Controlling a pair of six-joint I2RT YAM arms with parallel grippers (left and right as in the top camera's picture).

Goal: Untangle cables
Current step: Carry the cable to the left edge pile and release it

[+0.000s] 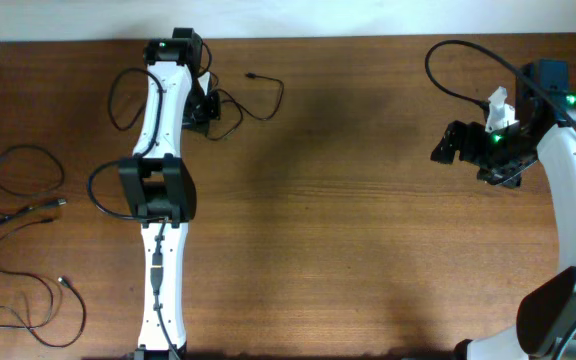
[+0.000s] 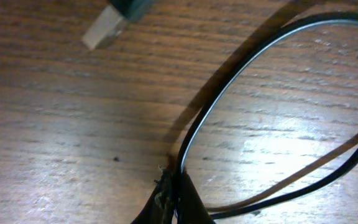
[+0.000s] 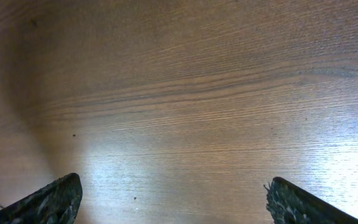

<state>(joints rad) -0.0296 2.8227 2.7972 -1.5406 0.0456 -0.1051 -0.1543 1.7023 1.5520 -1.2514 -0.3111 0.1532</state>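
A thin black cable (image 1: 259, 104) lies at the back left of the wooden table, with a small plug end (image 1: 253, 76). My left gripper (image 1: 201, 108) is down on it. In the left wrist view the jaws (image 2: 176, 191) are shut on the black cable (image 2: 229, 81), which loops out to the right and back. A silver USB plug (image 2: 103, 30) lies just ahead on the table. My right gripper (image 1: 447, 147) hovers at the right, open and empty. The right wrist view shows its fingers (image 3: 176, 199) wide apart over bare wood.
More loose black cables lie at the far left: one loop with a connector (image 1: 52, 206) and a thin one (image 1: 43, 300) near the front. Another loop (image 1: 123, 95) sits left of the left arm. The back edge of the table (image 1: 368, 40) runs along the top.
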